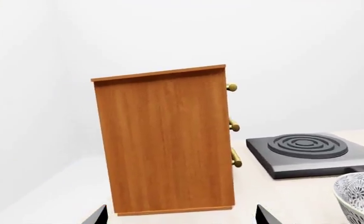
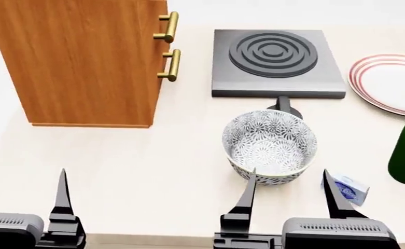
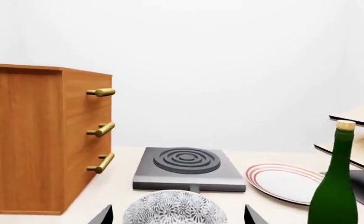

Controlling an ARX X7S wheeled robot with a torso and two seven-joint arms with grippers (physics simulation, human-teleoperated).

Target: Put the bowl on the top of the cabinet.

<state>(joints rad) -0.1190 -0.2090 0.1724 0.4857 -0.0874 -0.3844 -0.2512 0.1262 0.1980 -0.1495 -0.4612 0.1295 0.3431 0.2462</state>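
Low center of the head view, the right gripper (image 2: 289, 180) is gaping wide just short of the bowl (image 2: 269, 146), gripping nothing. At lower left, the left gripper (image 2: 22, 181) is hanging open, empty, below the cabinet (image 2: 84, 57).

the cabinet (image 2: 84, 57) was orange-brown with a wood grain, its bar handles (image 2: 167, 27) gold. the bowl (image 2: 269, 145) was white, covered inside and out in a dense grey floral pattern. the hob (image 2: 277, 62) was dark grey with darker concentric rings. the plate (image 2: 389, 83) at far right was white with red rim lines, the bottle (image 3: 334, 191) dark green, and the table (image 2: 154, 171) pale cream.
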